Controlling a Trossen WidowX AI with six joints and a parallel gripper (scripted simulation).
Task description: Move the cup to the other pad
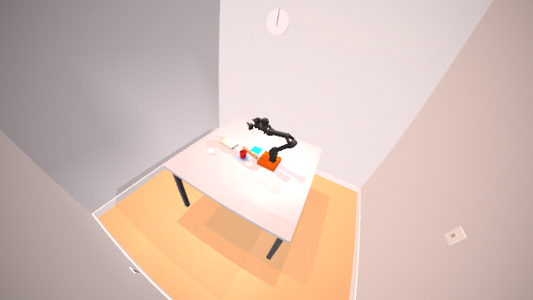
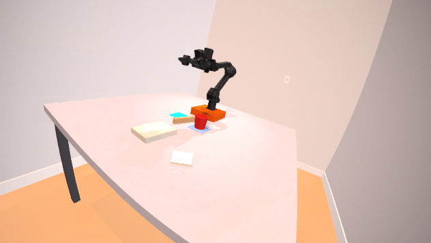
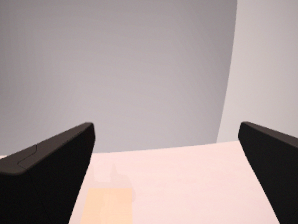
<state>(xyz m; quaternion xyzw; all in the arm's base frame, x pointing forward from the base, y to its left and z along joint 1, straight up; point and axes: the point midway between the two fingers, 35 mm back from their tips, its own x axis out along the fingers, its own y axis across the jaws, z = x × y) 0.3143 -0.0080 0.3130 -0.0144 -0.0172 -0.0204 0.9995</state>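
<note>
A red cup (image 1: 243, 153) (image 2: 200, 121) stands upright on a pale blue pad (image 1: 242, 158) (image 2: 198, 129) near the arm's orange base (image 1: 269, 161) (image 2: 208, 112). A cyan pad (image 1: 256, 149) (image 2: 176, 115) lies beyond a wooden block (image 1: 250, 153) (image 2: 183, 119) from the cup. My gripper (image 1: 250, 124) (image 2: 181, 60) (image 3: 169, 129) is open and empty, held high above the table and far from the cup. The marbles do not show.
A flat cream slab (image 1: 229, 143) (image 2: 153, 131) lies on the table left of the cup. A small white tile (image 1: 211, 151) (image 2: 182, 158) lies nearer the table's edge. The white table (image 1: 253, 198) (image 2: 245, 191) stands in a room corner.
</note>
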